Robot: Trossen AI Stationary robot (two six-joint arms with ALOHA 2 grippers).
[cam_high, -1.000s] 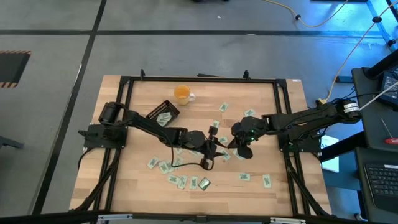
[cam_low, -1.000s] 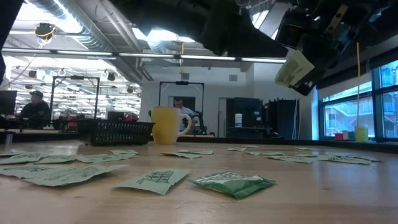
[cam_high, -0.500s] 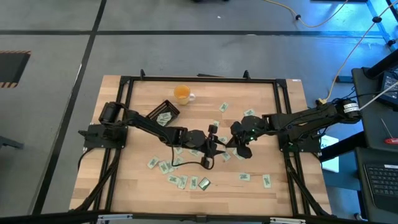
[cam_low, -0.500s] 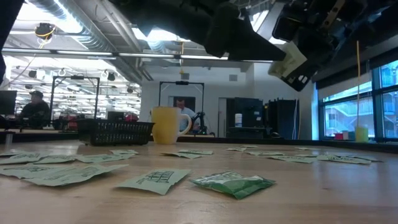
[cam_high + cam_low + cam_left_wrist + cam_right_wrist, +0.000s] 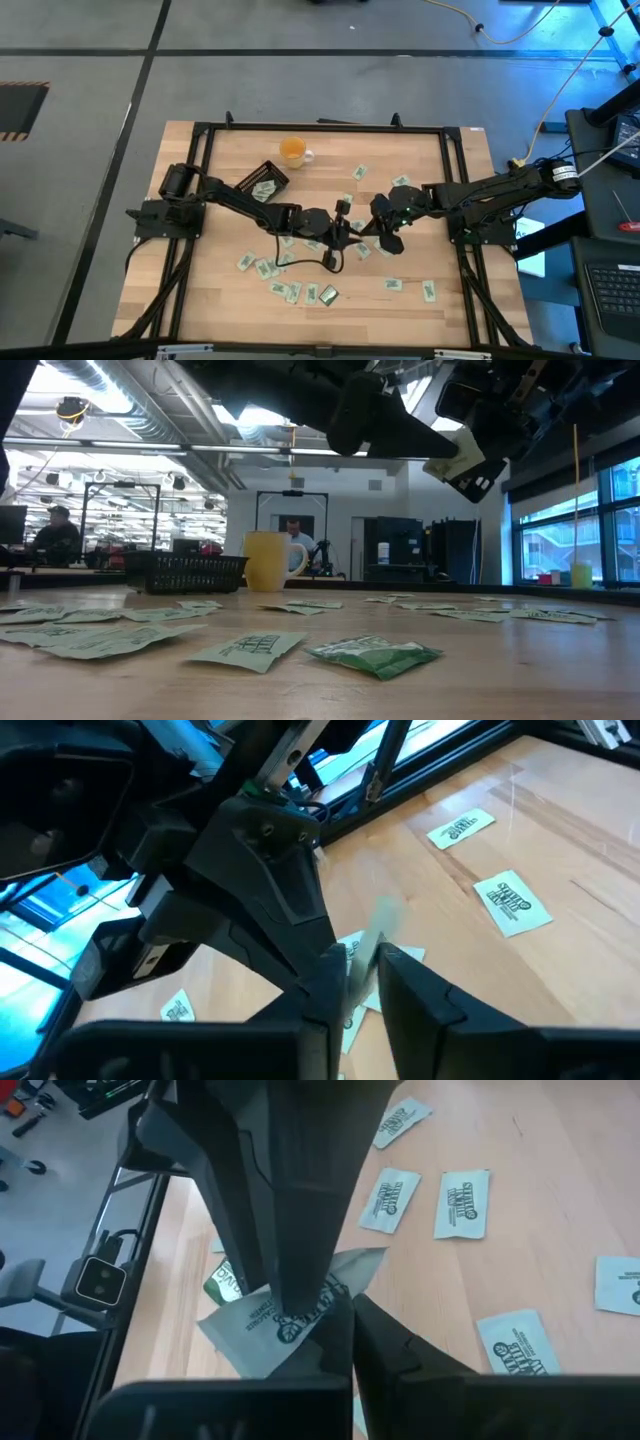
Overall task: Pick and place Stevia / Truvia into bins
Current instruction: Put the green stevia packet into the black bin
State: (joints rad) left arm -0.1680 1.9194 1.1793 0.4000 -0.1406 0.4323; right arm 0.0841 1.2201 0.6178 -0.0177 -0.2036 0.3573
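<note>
Mid-desk, the two arms meet for what looks like a handover. The right tool (image 5: 345, 1315) is clenched on a small flat pale green and white paper sachet (image 5: 262, 1322), held above the wooden desk (image 5: 430, 200). The left tool (image 5: 362, 965) has its fingers on either side of that sachet; whether they are pinching it I cannot tell. Next, the left arm likely needs a firm grip, the right must let go, and the sachet travels to the shallow black rectangular tray (image 5: 264, 185) at far left, beside the orange cup (image 5: 292, 151).
</note>
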